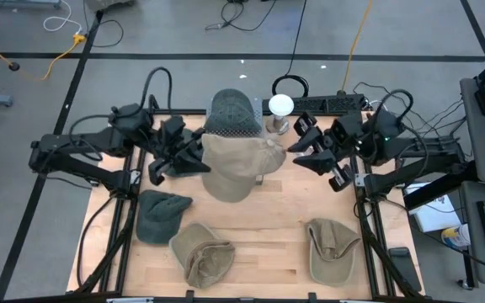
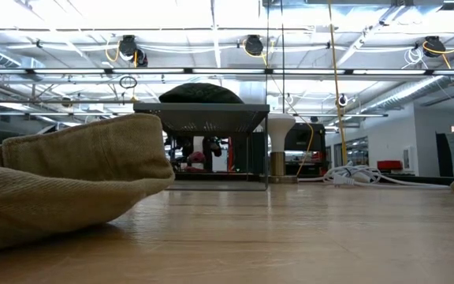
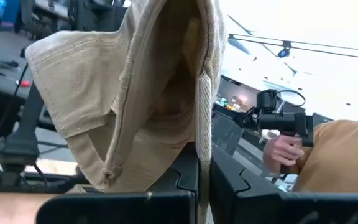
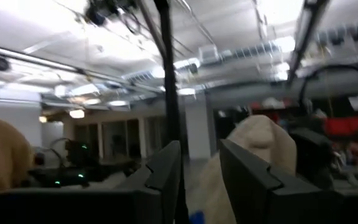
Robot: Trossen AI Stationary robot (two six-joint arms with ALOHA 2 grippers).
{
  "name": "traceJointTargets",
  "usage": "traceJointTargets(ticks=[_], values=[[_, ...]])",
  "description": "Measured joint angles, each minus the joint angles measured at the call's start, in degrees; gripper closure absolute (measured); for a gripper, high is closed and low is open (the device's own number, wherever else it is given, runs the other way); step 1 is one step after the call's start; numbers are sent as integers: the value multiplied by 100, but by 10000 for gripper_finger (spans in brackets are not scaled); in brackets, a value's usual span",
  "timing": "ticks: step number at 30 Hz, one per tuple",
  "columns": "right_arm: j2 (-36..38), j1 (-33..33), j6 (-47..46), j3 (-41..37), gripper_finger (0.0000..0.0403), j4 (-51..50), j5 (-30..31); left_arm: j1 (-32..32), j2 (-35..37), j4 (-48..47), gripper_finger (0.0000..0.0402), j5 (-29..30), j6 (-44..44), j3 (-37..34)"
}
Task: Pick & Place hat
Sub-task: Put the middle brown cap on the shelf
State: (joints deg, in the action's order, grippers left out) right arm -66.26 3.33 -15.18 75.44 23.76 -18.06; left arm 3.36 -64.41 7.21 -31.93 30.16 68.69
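Note:
A tan corduroy hat (image 1: pixel 242 164) hangs in the air over the middle of the table, beside a stand (image 1: pixel 230 126) that carries a grey-green hat (image 1: pixel 230 109). My left gripper (image 1: pixel 199 158) comes in from the table's left and is shut on the tan hat (image 3: pixel 135 93). My right gripper (image 1: pixel 297 151) stands just to the hat's right with a gap between its fingers (image 4: pixel 197 168). Nothing lies in that gap, and the tan hat (image 4: pixel 253 149) shows beyond it. My left gripper pinches a ribbed edge of the tan hat (image 3: pixel 202 134) between its two shut fingers. It comes roughly level from the table's left. The hat is lifted clear of the table, and its crown bulges out past the fingertips.
Three more hats lie on the near half of the table: a dark green one (image 1: pixel 162 215), a tan one (image 1: pixel 202 252) and an olive one (image 1: pixel 331 248). A white mushroom-shaped stand (image 1: pixel 280 105) rises at the back. A person's hand (image 3: pixel 281 152) shows beyond the table.

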Motion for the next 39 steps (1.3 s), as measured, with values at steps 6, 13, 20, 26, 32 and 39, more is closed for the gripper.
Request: traceJointTargets(ticks=[6, 13, 20, 26, 32, 39], values=[[-15, 0, 197, 837, 243, -1893, 799, 0, -11, 198, 392, 100, 65, -239], [-17, 0, -281, 1507, 212, -3554, 1371, -1, -16, 22, 392, 324, 108, -357], [-272, 0, -646, 1791, 211, -4223, 1376, 0, -19, -191, 392, 451, 41, -381], [-446, 0, -393, 1794, 211, -4338, 1480, -29, -21, -255, 392, 482, 19, -381], [-385, -2, -449, 1799, 210, -4861, 1656, -87, -21, -265, 392, 498, 18, -381], [-374, -2, -995, 1796, 210, -4848, 1047, -87, -21, -301, 392, 576, 63, -379]])
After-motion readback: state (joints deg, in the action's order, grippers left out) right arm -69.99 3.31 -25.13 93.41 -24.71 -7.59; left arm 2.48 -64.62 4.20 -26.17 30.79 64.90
